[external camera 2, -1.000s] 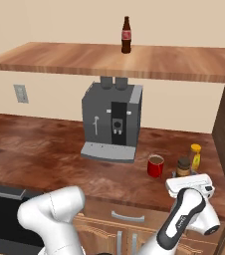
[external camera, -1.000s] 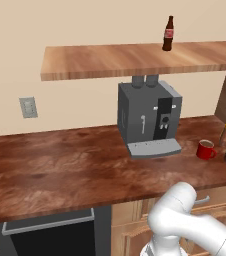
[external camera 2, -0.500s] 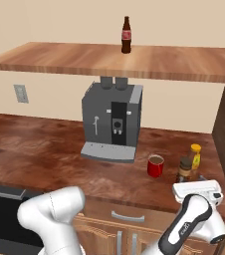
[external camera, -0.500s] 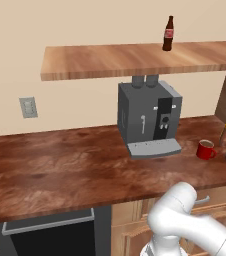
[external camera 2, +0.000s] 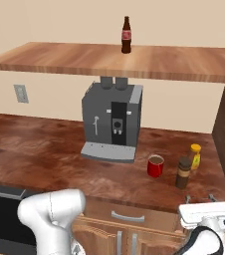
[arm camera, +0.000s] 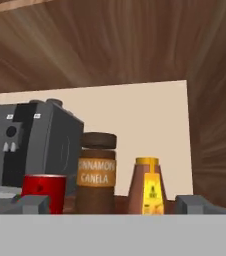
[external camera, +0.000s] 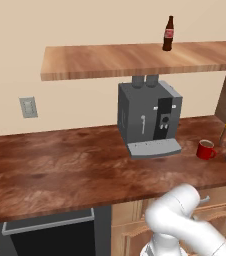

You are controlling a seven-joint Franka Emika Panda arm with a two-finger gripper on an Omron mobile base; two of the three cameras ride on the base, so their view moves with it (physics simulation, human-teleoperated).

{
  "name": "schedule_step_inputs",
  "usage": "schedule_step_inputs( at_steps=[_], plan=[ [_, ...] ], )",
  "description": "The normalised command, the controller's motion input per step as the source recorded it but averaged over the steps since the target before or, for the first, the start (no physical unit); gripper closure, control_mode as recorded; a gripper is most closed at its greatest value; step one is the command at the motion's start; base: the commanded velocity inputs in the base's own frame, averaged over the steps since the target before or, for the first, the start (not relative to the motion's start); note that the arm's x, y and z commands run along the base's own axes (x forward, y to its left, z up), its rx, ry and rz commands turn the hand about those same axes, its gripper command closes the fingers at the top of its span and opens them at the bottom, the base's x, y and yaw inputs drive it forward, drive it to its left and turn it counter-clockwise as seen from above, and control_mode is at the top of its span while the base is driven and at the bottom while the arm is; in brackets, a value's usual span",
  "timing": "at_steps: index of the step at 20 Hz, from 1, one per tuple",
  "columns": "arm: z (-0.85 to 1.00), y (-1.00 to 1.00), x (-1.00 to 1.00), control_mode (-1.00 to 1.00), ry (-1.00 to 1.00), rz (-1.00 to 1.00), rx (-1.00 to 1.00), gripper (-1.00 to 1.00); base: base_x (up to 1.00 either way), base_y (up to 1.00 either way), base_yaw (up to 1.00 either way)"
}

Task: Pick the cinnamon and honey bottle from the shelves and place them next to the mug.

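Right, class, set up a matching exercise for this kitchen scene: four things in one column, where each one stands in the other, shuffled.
Things
1. slim brown glass bottle with a red label
2. small glossy red mug
3. dark brown cylindrical cinnamon jar
4. grey coffee machine

Places
A. on the counter, just in front of the amber honey bottle
B. on the counter under the wooden shelf, left of the mug
C. up on the shelf
D. on the counter between coffee machine and jar

Pairs: 1-C, 2-D, 3-A, 4-B
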Motion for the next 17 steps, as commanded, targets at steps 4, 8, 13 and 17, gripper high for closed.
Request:
schedule_step_inputs(
  at_steps=[4, 8, 13, 17],
  plan=[
    [0.00, 0.00, -1.00, -1.00, -0.16, 0.00, 0.00, -1.00, 0.00, 0.00, 0.00],
    [0.08, 0.51, -1.00, -1.00, -0.23, 0.00, 0.00, -1.00, 0.00, 0.00, 0.00],
    [0.29, 1.00, -0.85, -1.00, -0.19, 0.03, 0.00, -1.00, 0.00, 0.00, 0.00],
    [0.55, 1.00, -0.53, -1.00, -0.13, 0.08, 0.00, -1.00, 0.00, 0.00, 0.00]
  ],
)
